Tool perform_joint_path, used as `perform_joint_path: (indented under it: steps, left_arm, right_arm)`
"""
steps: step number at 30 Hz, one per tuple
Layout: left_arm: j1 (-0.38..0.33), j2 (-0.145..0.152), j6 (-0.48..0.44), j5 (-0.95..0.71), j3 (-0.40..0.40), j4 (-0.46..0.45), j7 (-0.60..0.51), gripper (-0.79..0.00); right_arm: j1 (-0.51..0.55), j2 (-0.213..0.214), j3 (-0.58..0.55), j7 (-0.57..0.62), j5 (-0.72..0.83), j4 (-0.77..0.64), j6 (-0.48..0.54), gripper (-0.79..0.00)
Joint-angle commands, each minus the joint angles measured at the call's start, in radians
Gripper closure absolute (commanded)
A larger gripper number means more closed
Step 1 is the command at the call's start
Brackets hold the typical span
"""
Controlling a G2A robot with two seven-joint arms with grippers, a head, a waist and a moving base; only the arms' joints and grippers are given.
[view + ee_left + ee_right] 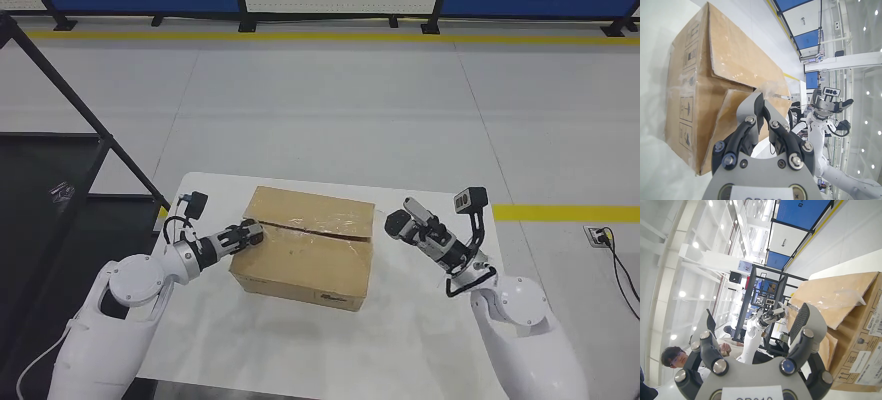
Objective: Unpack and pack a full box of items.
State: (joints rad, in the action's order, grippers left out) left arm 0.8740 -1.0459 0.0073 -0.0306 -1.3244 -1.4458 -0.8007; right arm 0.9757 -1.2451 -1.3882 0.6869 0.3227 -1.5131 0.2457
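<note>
- The box (pixel 305 245) sat closed in the middle of the table (pixel 410 335). Its top flaps met at a seam (pixel 310 228) covered with clear tape (pixel 772 87).
- The left fingers (pixel 759 108) were closed at their end of the seam. They appeared to pinch a crumpled loose end of the tape at the very tips.
- The right fingers (pixel 802 321) stood wide apart and held nothing. They were just beside the opposite end of the box, near a flap (pixel 838 291) corner that stood a little proud. Whether they touched the cardboard could not be told.
- The step in hand looked to be stripping the tape so the flaps could open, so unpacking had hardly begun.
- The pinch seemed shallow, so a deeper bite on the tape before pulling would have lowered the chance of a slip.
- The pull was best kept low and along the seam, toward the far end. A straight upward tug was likelier to lift the whole box or snap the thin film.
- The right fingers were well placed to brace the box. Pressing on the top or the end wall would have kept it from sliding across the smooth table.
- A slow, steady pull was wise, since old tape can tear into strips or rip the cardboard face.
</note>
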Motion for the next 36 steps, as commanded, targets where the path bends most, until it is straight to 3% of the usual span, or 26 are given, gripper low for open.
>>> perform_joint_path:
  steps: [1,4,9,18,24,32,36]
  left_arm:
    - [-0.003,0.0,-0.002,-0.001,0.001,0.001,0.002,0.0]
    - [-0.008,0.0,-0.003,-0.004,0.003,0.002,-0.001,0.0]
    - [-0.012,0.0,-0.007,-0.006,0.006,0.004,-0.006,0.0]
    - [-0.009,0.0,-0.006,-0.011,0.01,0.002,0.0,0.0]
    - [-0.011,0.0,-0.004,-0.011,0.014,0.0,0.001,0.0]
    - [-0.01,0.001,-0.003,-0.014,0.015,-0.003,0.007,0.0]
    - [-0.01,0.001,-0.003,-0.013,0.016,-0.005,0.005,0.0]
  right_arm:
    - [0.003,0.003,-0.003,-0.032,-0.062,-0.002,-0.018,-0.785]
    - [0.0,0.008,0.011,-0.099,-0.258,-0.027,-0.022,-0.785]
    - [-0.067,0.018,0.05,-0.09,-0.542,0.047,-0.03,-0.785]
    - [-0.084,0.016,0.062,-0.105,-0.564,0.073,-0.056,-0.785]
    - [-0.056,0.02,0.07,-0.218,-0.726,0.017,-0.062,-0.785]
    - [-0.054,0.019,0.073,-0.233,-0.733,0.016,-0.081,-0.785]
    - [-0.041,0.028,0.085,-0.235,-0.859,-0.017,0.015,-0.785]
